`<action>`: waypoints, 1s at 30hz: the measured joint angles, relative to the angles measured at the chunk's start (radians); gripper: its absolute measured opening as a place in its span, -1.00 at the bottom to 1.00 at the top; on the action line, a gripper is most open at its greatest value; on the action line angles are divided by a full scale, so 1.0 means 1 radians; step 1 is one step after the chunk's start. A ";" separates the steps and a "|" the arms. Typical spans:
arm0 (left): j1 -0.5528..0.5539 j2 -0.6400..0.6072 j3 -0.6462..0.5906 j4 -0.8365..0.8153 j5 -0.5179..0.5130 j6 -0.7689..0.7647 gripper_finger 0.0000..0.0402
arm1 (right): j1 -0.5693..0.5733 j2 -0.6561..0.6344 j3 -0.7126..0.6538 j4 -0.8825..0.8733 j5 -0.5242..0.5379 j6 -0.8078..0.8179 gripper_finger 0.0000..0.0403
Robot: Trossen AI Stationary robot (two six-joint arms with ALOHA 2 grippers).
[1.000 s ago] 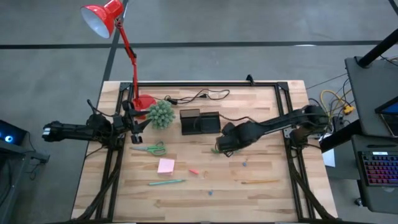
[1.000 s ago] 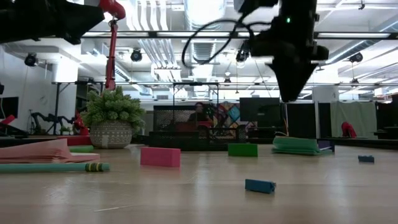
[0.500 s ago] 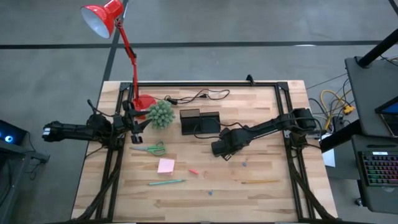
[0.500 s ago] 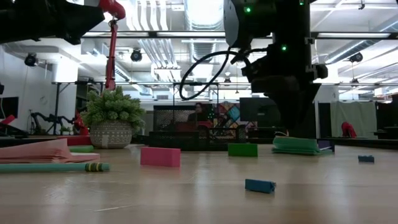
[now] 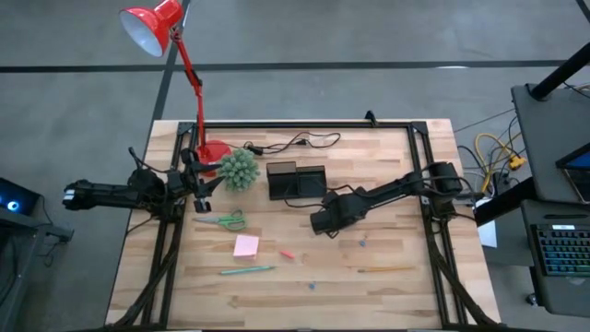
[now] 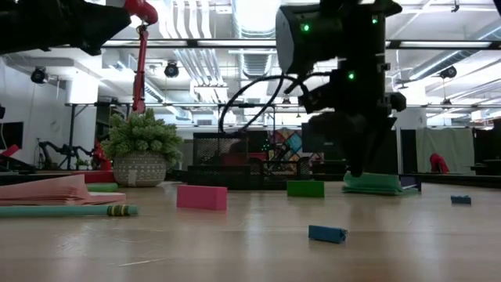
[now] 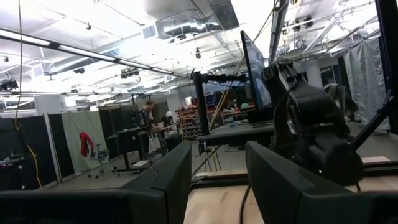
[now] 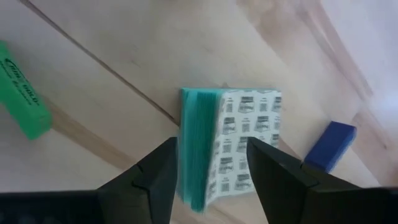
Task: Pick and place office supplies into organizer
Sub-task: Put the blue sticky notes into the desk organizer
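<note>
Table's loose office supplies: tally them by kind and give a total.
Green-handled scissors: 1
Pink sticky-note pad: 1
Slim green pen: 1
Thin yellowish stick: 1
White-green patterned block: 1
Tiny bits (red, green, two bluish): 4
Total: 9

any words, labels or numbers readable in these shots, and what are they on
Green eraser-like block: dark script along its face, too blurred to read.
White-green patterned block: repeated small printed marks on its white face, too small to read.
Keyboard beside the table: lit keys, legends too small to read.
Nothing else carries legible text.
</note>
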 joint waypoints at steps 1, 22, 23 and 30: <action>0.000 0.000 0.001 -0.002 0.000 0.001 -0.31 | 0.000 0.008 0.000 -0.003 0.000 0.000 -0.10; 0.000 -0.010 0.001 0.000 0.000 0.001 -0.31 | 0.000 0.044 -0.011 0.001 0.026 0.008 -0.15; 0.000 -0.009 0.001 -0.001 0.000 0.001 -0.31 | 0.000 0.048 -0.011 0.002 0.026 0.008 -0.15; 0.000 -0.010 0.001 -0.001 0.000 0.001 -0.31 | 0.000 0.057 -0.011 0.002 0.026 0.000 -0.15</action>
